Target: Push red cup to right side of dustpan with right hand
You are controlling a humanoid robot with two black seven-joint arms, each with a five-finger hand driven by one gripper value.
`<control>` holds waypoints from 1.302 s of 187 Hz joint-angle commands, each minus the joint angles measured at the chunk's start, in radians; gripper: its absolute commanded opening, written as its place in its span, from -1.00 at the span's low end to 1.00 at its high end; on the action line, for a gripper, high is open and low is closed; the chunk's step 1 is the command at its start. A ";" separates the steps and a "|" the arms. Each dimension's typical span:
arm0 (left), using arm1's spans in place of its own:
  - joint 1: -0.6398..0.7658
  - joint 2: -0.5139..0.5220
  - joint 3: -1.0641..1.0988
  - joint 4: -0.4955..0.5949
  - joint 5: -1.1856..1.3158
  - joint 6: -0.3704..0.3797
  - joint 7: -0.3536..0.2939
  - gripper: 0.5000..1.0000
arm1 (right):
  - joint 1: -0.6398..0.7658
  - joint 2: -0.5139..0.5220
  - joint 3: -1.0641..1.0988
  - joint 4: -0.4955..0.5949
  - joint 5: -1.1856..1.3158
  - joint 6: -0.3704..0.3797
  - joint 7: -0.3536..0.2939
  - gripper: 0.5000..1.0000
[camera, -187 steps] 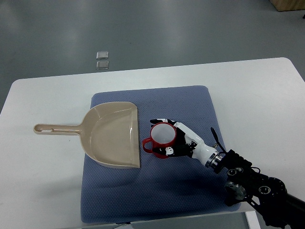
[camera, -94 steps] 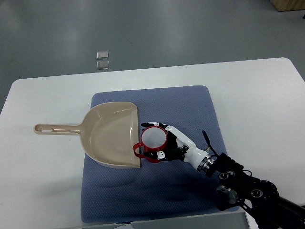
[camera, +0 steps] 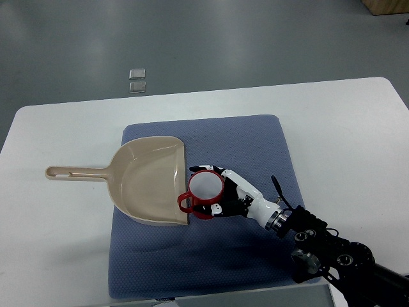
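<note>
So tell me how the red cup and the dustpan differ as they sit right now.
The red cup is small, round and red with a pale inside; the dustpan is much larger, flat and tan. The cup has a short loop handle, the dustpan a long straight one pointing left. The right robot hand wraps the cup; nothing holds the dustpan. Both rest on the blue mat, with the cup at the dustpan's open right edge.

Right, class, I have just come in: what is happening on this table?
A robot's right hand is curled round a red cup on a blue mat. The cup stands upright against the open right edge of a tan dustpan, its handle overlapping the pan's lip. The dustpan's handle points left across the white table. No left hand shows.
</note>
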 commanded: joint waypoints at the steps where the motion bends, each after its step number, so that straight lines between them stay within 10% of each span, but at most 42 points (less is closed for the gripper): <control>1: 0.000 0.000 0.000 0.000 0.000 0.000 0.000 1.00 | -0.001 -0.004 -0.011 0.006 -0.003 0.019 0.000 0.61; 244: 0.000 0.000 0.000 0.000 0.000 0.000 0.000 1.00 | 0.000 -0.128 0.005 0.051 -0.007 0.048 0.000 0.61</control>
